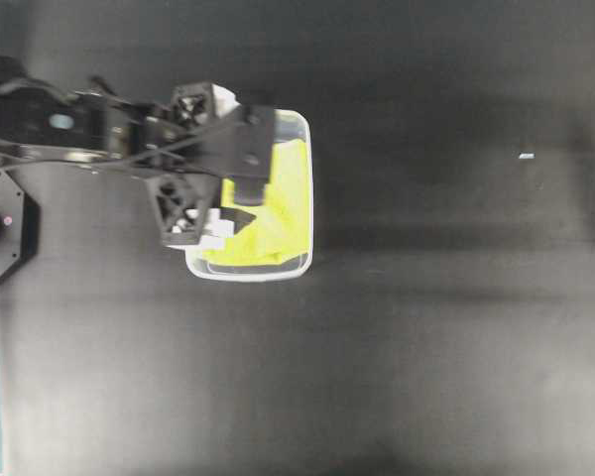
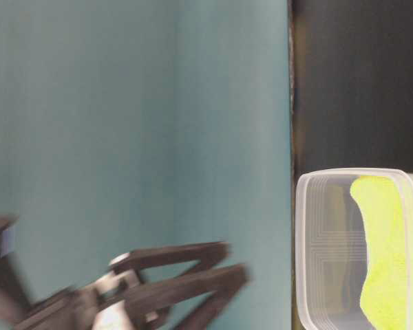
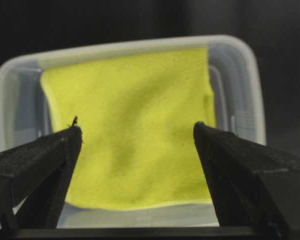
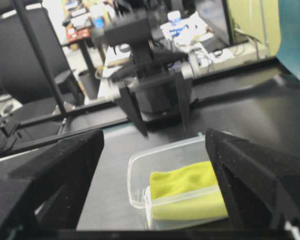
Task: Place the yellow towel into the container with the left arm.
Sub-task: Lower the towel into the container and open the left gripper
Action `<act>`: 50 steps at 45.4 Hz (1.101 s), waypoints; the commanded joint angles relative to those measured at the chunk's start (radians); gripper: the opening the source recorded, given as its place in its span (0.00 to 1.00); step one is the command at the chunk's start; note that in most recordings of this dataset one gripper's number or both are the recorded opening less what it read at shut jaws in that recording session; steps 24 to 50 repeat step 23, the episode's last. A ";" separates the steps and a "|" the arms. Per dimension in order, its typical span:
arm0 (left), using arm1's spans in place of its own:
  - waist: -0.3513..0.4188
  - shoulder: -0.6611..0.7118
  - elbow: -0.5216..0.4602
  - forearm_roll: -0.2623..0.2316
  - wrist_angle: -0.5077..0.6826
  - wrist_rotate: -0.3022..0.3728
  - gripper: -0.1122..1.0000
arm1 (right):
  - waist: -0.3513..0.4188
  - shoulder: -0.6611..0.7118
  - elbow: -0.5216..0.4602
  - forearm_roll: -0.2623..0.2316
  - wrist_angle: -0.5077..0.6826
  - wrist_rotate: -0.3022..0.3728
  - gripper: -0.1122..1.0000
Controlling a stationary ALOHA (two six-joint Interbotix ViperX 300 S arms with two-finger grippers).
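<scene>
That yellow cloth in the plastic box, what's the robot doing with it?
The left gripper hangs just above the clear container with its jaws wide open and nothing in them. The yellow towel lies inside the container, loose and a bit rumpled, so the putting-in part looks done. The right gripper is open too, off to the side, only looking on at the box.

Black table [image 1: 426, 347], clear container [image 1: 305, 188] resting on it
</scene>
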 commanded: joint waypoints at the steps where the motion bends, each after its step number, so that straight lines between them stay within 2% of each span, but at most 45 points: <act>1: -0.008 -0.121 0.017 0.003 -0.011 -0.003 0.88 | 0.002 -0.006 -0.017 0.005 0.025 0.002 0.81; 6: -0.015 -0.238 0.061 0.003 -0.026 -0.003 0.88 | 0.002 -0.014 -0.020 0.005 0.051 0.002 0.81; 7: -0.018 -0.302 0.091 0.003 -0.043 -0.003 0.88 | 0.002 -0.014 -0.020 0.005 0.052 0.002 0.81; 14: -0.025 -0.485 0.186 0.003 -0.143 0.000 0.88 | 0.002 -0.014 -0.015 0.005 0.052 0.000 0.81; 23: -0.025 -0.678 0.301 0.003 -0.241 -0.005 0.86 | 0.002 -0.015 -0.012 0.005 0.052 -0.005 0.81; 50: -0.025 -0.678 0.301 0.003 -0.241 -0.005 0.86 | 0.002 -0.015 -0.012 0.005 0.052 -0.005 0.81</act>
